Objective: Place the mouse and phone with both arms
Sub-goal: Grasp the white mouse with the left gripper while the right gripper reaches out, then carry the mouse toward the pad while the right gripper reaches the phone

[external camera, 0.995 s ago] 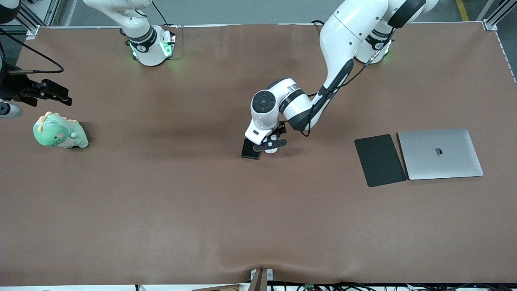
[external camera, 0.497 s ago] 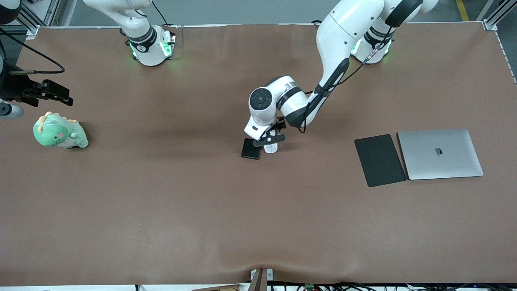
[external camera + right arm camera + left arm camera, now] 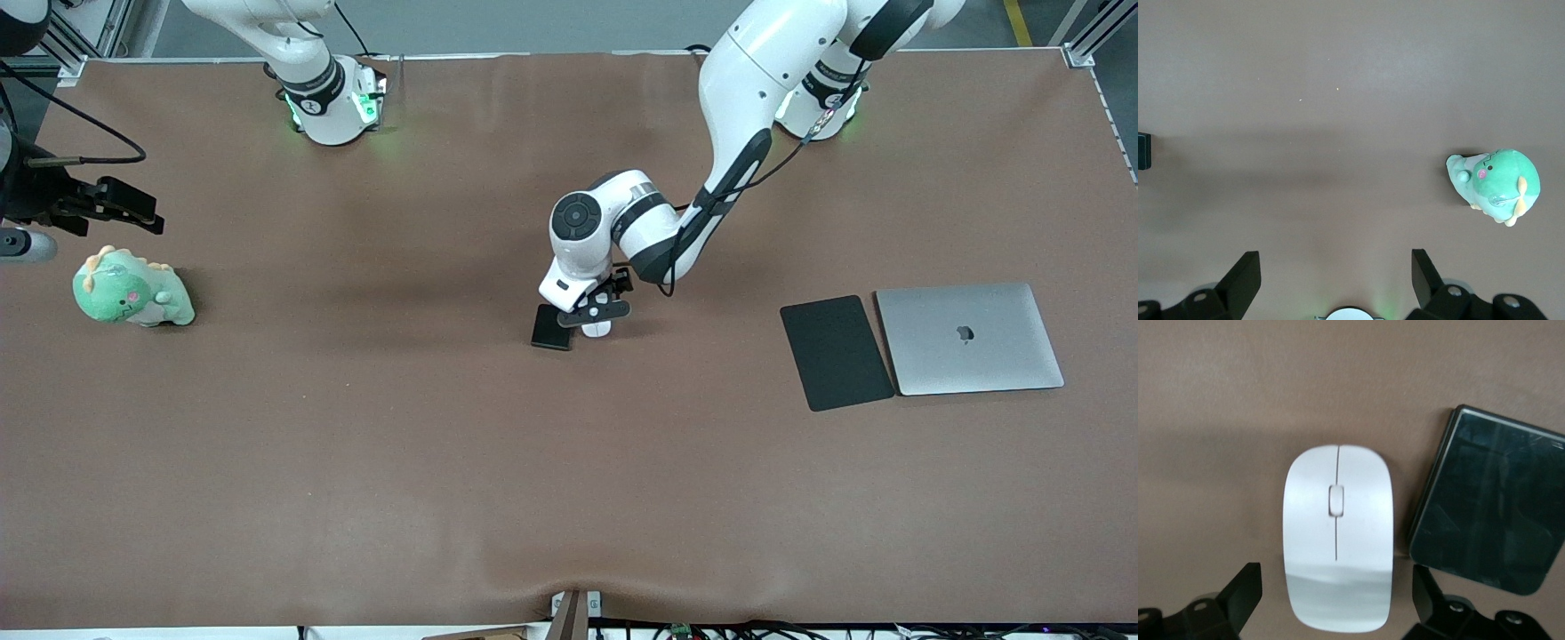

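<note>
My left hand [image 3: 1336, 603] hangs open over the mouse [image 3: 1338, 535], fingers spread either side, the phone [image 3: 1490, 518] just beside it. My right hand [image 3: 1336, 283] waits open above the desk [image 3: 356, 444].

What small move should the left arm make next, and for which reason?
Probably lower the left gripper straight down a little, then close. Its open fingers stand on either side of the mouse, apparently not touching it, with the phone close beside one finger. The right gripper waits above the table near the green plush toy.
</note>
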Available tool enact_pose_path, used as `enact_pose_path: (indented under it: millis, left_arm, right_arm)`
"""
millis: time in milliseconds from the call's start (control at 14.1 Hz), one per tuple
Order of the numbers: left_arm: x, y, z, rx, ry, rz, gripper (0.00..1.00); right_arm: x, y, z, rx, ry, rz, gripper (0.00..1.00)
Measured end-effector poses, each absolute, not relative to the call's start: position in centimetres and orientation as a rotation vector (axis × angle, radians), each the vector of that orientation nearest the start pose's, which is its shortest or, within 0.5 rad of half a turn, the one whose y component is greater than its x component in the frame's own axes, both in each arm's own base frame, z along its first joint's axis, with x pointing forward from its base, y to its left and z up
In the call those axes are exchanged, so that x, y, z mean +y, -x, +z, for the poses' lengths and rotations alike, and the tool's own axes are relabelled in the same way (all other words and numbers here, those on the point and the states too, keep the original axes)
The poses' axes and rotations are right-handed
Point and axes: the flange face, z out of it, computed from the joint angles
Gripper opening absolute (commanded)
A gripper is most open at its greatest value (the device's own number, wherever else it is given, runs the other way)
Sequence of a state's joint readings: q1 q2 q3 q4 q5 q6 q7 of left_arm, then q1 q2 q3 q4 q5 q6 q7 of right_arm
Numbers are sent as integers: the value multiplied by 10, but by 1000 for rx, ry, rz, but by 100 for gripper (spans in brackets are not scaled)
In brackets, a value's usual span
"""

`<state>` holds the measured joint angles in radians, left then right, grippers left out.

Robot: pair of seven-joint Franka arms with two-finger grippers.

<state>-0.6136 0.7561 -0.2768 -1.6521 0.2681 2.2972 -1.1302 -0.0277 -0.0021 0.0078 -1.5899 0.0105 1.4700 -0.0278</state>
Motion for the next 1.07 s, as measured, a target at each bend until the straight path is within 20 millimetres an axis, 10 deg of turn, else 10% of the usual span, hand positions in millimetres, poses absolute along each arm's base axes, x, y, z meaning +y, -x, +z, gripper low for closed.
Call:
enact_pose_path:
  millis: [711, 1066]
  left_arm:
    - [-502, -453, 175, -200, 3077, 32, 60]
    - [-492, -469, 191, -179, 3077, 9, 60]
  right_arm:
    - [1, -550, 597, -11, 3122, 192, 100]
    - [34, -561, 580, 54, 3073, 206, 100]
